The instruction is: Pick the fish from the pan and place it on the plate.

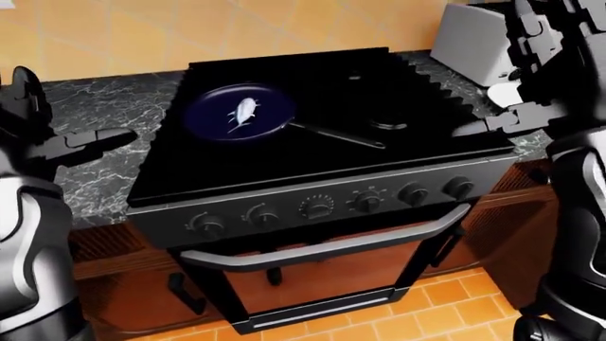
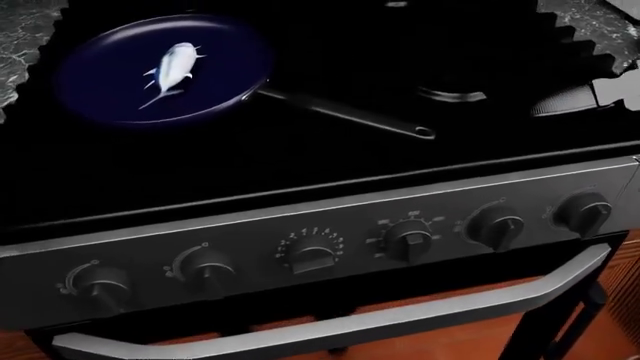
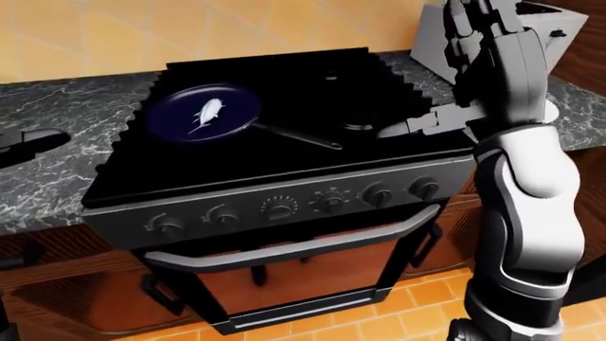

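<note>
A small silver fish (image 2: 175, 67) lies in the dark blue pan (image 2: 105, 90) at the top left of the black stove (image 1: 322, 167). The pan's handle (image 2: 340, 112) points down and right. Only a white sliver of the plate (image 1: 505, 93) shows on the counter right of the stove, behind my right hand (image 1: 497, 122). That hand hovers open over the stove's right edge, fingers spread, holding nothing. My left hand (image 1: 71, 136) is open over the marble counter (image 1: 114, 106), well left of the pan.
A pale toaster (image 1: 472, 41) stands at the top right of the left-eye view. A burner cap (image 1: 386, 125) sits right of the pan handle. Below are the knob row (image 1: 317, 207), the oven door handle (image 1: 332, 245) and an orange tiled floor (image 1: 445, 305).
</note>
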### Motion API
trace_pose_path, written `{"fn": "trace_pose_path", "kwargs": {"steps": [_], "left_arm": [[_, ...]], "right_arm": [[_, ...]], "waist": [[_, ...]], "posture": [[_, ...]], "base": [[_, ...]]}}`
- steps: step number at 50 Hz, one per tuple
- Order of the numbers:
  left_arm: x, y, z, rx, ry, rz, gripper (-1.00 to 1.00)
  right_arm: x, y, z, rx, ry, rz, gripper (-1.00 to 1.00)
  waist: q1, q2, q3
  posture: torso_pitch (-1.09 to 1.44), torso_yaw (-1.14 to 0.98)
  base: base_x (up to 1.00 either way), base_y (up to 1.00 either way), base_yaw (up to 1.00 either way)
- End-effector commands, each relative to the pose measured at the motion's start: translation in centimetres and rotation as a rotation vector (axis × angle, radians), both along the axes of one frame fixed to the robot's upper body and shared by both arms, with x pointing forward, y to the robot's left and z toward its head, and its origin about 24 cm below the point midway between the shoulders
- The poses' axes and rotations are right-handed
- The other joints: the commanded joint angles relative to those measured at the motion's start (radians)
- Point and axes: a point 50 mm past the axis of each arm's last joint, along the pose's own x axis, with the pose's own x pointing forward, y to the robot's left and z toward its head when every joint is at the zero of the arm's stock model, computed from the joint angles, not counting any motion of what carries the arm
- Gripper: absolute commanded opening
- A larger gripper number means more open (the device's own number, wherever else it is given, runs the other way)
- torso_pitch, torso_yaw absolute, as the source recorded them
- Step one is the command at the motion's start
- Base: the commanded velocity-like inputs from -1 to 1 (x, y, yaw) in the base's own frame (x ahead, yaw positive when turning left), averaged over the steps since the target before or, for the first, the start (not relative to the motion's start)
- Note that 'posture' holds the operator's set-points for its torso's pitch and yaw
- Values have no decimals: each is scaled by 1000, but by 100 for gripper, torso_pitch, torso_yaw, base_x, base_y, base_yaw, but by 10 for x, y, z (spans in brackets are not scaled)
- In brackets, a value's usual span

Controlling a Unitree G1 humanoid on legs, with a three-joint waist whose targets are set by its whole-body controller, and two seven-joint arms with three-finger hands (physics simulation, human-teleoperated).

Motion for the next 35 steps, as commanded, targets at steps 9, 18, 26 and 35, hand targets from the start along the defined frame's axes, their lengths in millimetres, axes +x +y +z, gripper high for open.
{"fn": "trace_pose_path", "kwargs": {"steps": [9,18,26,35], "left_arm": [[-6,-5,19,45,-88,-13,100],[-6,-4,19,45,-86,-12,100],[-6,-5,19,44,-87,-13,100],[-6,-5,20,44,-89,-13,100]], "right_arm": [[-9,-2,16,-17,-95,-19,100],[-10,-1,17,-19,-95,-19,100],[-11,-1,17,-21,-95,-17,100],[-10,-1,19,-20,-98,-18,100]], "waist": [[-6,-77,-19],[-17,-4,-12],[-4,9,-23],[-5,-77,-22]], "posture": [[0,0],[0,0],[0,0],[0,0]], "base": [[16,14,0],[16,15,0],[16,15,0],[16,15,0]]}}
